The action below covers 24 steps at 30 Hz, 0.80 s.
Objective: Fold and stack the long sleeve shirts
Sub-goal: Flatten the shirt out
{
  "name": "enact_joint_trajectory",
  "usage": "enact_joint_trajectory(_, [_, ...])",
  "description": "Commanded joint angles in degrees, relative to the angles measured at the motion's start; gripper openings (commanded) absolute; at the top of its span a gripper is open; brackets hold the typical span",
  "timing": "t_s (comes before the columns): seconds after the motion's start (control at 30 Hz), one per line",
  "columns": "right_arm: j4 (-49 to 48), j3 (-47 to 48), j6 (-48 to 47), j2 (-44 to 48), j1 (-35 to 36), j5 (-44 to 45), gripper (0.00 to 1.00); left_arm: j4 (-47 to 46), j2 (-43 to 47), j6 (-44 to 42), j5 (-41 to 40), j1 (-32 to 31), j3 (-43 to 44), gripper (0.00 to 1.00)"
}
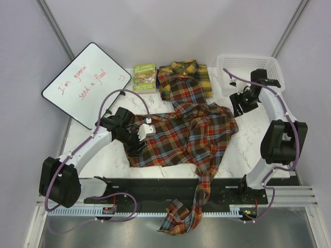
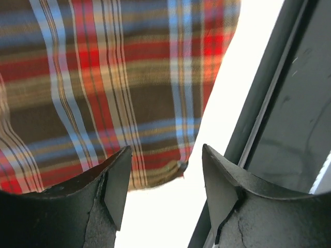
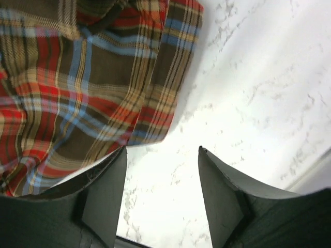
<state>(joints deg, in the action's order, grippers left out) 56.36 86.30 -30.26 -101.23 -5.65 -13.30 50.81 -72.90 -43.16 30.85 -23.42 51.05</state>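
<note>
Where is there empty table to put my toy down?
The biggest bare patch of table is on the right, between the red-brown shirt and the right arm, in front of the white basket. A smaller one lies between the left arm and that shirt's near hem. The back middle is crowded: green book, yellow shirt.

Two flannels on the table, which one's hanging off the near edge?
The red-brown plaid shirt: spread open mid-table, one sleeve trailing over the near edge. The yellow and black shirt lies folded at the back.
</note>
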Motion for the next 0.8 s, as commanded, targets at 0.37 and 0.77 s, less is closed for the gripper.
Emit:
enact_joint_trajectory(0.37, [-6.7, -13.62, 1.52, -0.18, 12.42, -0.42, 0.39, -11.52, -17.6, -1.23, -17.84, 4.34, 1.74, 0.29])
enact_joint_trajectory(0.77, [-4.86, -9.4, -0.06, 7.15, 13.55, -4.42, 0.43, 2.1, -19.58, -0.26, 5.58, 17.33, 18.67, 0.42])
